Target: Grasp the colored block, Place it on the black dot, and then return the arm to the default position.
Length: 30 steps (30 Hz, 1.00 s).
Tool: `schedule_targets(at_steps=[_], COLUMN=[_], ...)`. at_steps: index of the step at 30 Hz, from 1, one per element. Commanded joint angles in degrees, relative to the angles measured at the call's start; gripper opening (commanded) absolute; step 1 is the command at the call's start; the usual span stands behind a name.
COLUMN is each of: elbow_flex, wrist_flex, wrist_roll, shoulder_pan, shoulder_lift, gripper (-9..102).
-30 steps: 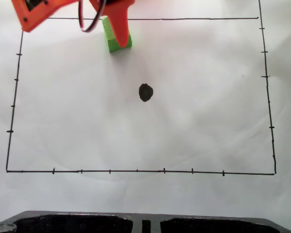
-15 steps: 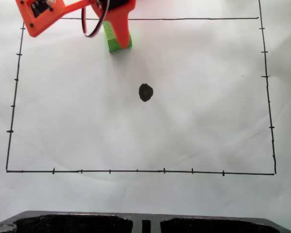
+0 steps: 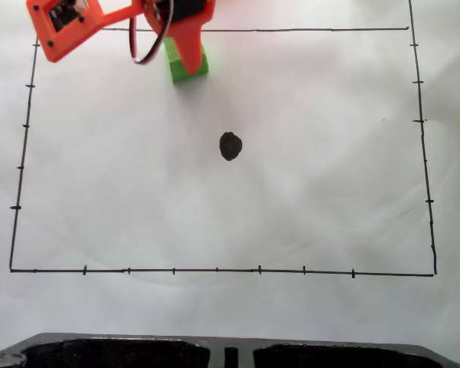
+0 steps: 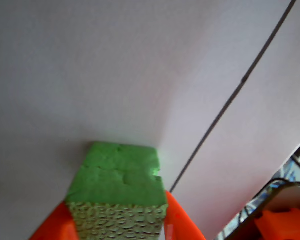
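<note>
A: Clamped or nah?

B: Looks clamped. In the wrist view, colored block [image 4: 121,187] wedged between two orange fingers [image 4: 182,220], gripper [image 3: 185,57] squeezing both sides. Probably gripped low so no slipping on the carry.

A: And where, exactly?

B: Top of the fixed view, left of center, just under the top border line [image 3: 307,30]. Can't tell if lifted off the paper [image 3: 330,199] yet. Black dot [image 3: 230,146] near mid-frame, bare, well apart from the block. Placing not yet done.
</note>
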Motion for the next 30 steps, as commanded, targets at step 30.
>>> schedule_targets(at_steps=[30], elbow_flex=[-28.2], wrist_flex=[0.6], wrist_roll=[26.9], shoulder_pan=[-9.8], shoulder_lift=[-17.8], gripper=[4])
